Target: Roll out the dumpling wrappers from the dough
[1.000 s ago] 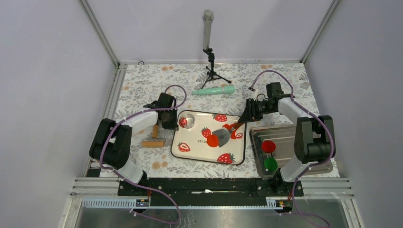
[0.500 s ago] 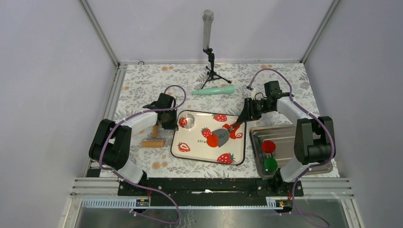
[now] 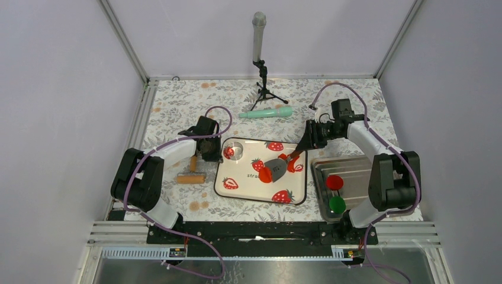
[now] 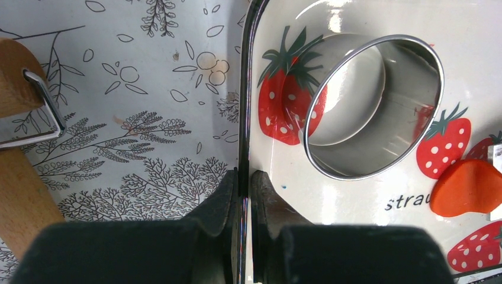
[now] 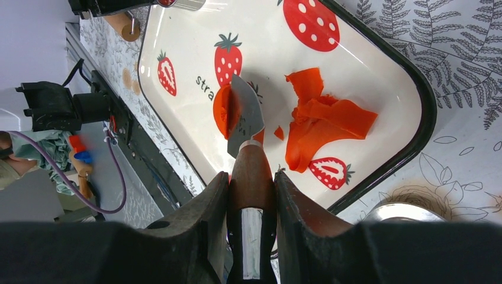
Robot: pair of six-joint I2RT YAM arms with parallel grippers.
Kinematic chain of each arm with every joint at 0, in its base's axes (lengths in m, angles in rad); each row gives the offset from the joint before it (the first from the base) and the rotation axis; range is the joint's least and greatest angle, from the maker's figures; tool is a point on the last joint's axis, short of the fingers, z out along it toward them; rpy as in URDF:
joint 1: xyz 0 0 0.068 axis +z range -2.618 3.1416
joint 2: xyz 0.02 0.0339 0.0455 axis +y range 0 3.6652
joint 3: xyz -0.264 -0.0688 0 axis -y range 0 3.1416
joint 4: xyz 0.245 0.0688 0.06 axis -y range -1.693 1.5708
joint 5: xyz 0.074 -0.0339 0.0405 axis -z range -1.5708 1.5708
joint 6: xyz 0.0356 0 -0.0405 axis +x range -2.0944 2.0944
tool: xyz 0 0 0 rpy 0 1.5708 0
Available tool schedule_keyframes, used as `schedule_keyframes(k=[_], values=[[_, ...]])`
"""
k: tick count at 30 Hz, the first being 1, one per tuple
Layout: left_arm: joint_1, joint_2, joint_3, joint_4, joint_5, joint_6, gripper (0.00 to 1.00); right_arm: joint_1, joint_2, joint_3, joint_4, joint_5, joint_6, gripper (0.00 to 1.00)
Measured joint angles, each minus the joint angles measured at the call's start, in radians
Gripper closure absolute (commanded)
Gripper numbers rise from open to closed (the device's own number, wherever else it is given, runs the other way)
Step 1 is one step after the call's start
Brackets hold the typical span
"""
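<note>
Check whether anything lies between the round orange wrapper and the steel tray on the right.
Yes. The ragged dough scrap lies on the strawberry tray between the wrapper and the steel tray, and the strawberry tray's raised rim crosses that path.

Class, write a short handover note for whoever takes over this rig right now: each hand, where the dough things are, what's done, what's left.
Left hand: shut on the left rim of the strawberry tray, steadying it.
Right hand: shut on the wooden handle of the scraper, its blade at the round wrapper.
Dough scrap: crumpled on the tray beside the blade.
Ring cutter: at the tray's far-left corner.
Rolling pin: on the table, left of the tray.
Done: three wrappers cut, two already in the steel tray.
Left: lift the orange one off, then probably re-roll the scrap.
</note>
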Motion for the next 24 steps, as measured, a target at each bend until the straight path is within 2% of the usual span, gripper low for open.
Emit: schedule_keyframes(k=[9,15,24], values=[[0.001,0.000,0.000,0.000,0.001,0.000,1.00,0.000,-0.030,0.045,-0.038,0.009,-0.001,1.00],[0.001,0.000,0.000,0.000,0.002,0.000,1.00,-0.002,-0.047,0.075,-0.067,0.126,-0.049,1.00],[0.001,-0.005,0.000,-0.008,-0.014,-0.036,1.00,-0.003,-0.130,-0.021,-0.056,0.179,-0.021,1.00]])
